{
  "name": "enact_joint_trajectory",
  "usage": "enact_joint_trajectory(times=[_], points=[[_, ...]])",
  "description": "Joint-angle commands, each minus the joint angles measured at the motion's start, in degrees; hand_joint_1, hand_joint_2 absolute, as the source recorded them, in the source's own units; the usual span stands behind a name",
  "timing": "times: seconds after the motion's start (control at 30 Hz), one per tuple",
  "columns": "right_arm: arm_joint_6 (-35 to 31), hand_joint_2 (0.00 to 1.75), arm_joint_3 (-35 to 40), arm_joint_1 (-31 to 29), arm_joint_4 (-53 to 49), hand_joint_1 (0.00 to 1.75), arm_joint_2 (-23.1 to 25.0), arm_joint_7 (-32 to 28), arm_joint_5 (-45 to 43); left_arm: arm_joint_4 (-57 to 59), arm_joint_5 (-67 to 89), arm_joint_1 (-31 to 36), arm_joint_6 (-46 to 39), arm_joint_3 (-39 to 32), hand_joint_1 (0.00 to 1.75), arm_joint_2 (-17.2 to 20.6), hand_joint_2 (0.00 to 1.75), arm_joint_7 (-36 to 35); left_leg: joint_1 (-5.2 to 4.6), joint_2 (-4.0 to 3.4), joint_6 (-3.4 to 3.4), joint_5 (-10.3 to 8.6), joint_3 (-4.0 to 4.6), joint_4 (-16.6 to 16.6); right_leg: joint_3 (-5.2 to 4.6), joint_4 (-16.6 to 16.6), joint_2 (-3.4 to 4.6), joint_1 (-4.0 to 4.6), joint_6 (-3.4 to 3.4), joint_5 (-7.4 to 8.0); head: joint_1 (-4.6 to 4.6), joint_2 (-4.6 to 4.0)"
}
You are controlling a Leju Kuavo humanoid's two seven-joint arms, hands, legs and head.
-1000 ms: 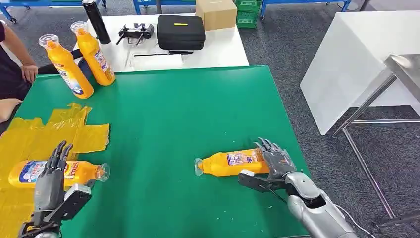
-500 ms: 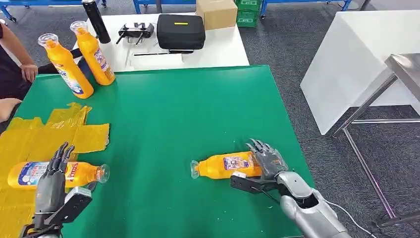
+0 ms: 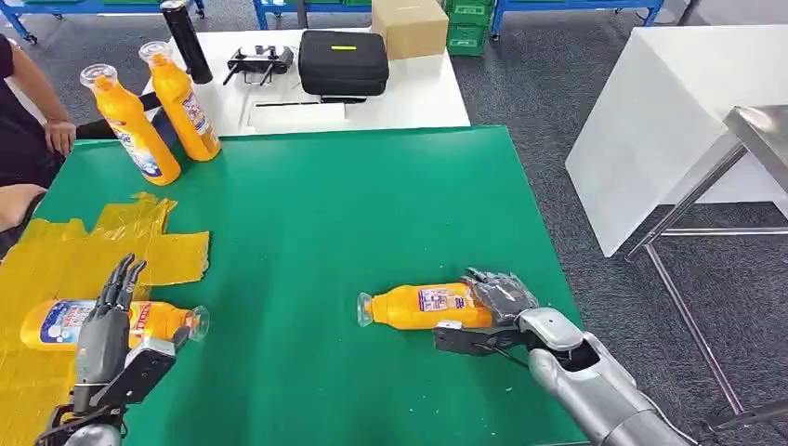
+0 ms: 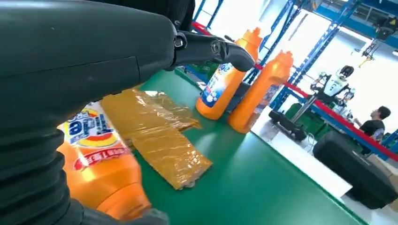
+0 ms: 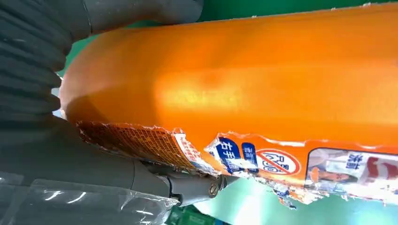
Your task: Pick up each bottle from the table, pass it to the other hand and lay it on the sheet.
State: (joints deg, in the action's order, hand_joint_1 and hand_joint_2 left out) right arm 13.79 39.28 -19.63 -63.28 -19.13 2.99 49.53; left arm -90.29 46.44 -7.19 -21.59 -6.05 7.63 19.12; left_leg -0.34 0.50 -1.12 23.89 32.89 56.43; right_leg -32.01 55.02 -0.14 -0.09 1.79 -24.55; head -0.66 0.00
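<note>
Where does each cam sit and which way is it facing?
Head view: high on the body, looking down at the green table; both silver arms show, right hand on a lying orange plastic bottle.
Left wrist view: behind the left hand, facing two standing orange bottles; shares them with the head view.
Right wrist view: behind the right hand, against that lying bottle.

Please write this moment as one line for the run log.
right hand: grips lying bottle | left hand: open above bottle on sheet | standing bottles: two, untouched
</note>
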Motion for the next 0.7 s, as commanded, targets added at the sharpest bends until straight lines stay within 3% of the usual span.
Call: enact_joint_trajectory(times=[0.03, 0.17, 0.23, 0.37, 0.47, 0.5, 0.7], points=[[3.37, 1.75, 3.44, 3.97, 7.17, 1.75, -2.43, 1.32, -4.46, 4.00, -7.47, 3.23, 4.23, 4.59, 0.00, 0.76, 1.75, 1.40, 0.05, 0.31, 0.06, -0.08, -0.10, -0.07, 0.27, -0.14, -0.32, 0.05, 0.02, 0.01, 0.00, 0.00], [2.31, 1.75, 1.25, 5.05, 6.67, 1.75, -2.12, 1.43, -6.59, 1.27, -15.45, 3.07, 10.02, 5.45, 0.00, -0.79, 1.75, 2.47, 0.05, 0.46, 0.06, -0.13, -0.09, -0.10, 0.34, -0.29, -0.48, 0.04, 0.04, 0.04, 0.00, 0.00], [-0.52, 1.75, -2.81, 5.94, 5.61, 1.75, 0.03, 0.55, -10.12, -2.43, -26.69, 1.63, 18.45, 4.76, 0.00, -2.32, 1.75, 2.47, 0.03, 0.34, 0.03, -0.05, -0.21, -0.06, 0.44, -0.29, -0.35, 0.03, 0.07, 0.01, 0.00, 0.00], [-6.28, 1.75, -16.33, 10.49, -6.85, 1.75, 7.08, -10.39, -28.62, -10.04, -55.94, -6.53, 39.67, 2.53, 0.00, -5.37, 1.75, 0.96, 0.04, 0.13, 0.05, 0.02, -0.15, -0.03, 0.40, -0.31, -0.14, 0.03, 0.07, 0.03, 0.02, 0.00], [-6.45, 1.75, -18.28, 13.86, -13.66, 1.75, 8.45, -10.13, -30.97, -12.75, -57.40, -11.73, 41.83, 2.36, 0.00, -7.26, 1.75, 1.76, -0.01, -0.39, 0.03, 0.21, -0.03, -0.03, 0.45, -0.25, 0.36, -0.02, 0.06, 0.04, -0.02, 0.00], [-6.49, 1.75, -18.31, 14.33, -13.99, 1.75, 8.25, -10.20, -30.97, -12.70, -57.28, -11.89, 41.88, 2.36, 0.00, -7.26, 1.75, 1.97, -0.02, -0.25, -0.01, 0.27, -0.16, -0.01, 0.96, -0.25, 0.22, -0.02, 0.13, 0.00, -0.02, 0.00], [-6.53, 1.75, -18.60, 14.34, -12.99, 1.75, 7.91, -10.51, -30.91, -11.89, -57.25, -10.56, 42.24, 2.12, 0.00, -6.90, 1.75, 1.95, -0.09, 0.14, -0.02, 0.14, 0.41, 0.07, 0.39, -0.14, -0.19, -0.07, 0.14, -0.03, 0.02, 0.00]])
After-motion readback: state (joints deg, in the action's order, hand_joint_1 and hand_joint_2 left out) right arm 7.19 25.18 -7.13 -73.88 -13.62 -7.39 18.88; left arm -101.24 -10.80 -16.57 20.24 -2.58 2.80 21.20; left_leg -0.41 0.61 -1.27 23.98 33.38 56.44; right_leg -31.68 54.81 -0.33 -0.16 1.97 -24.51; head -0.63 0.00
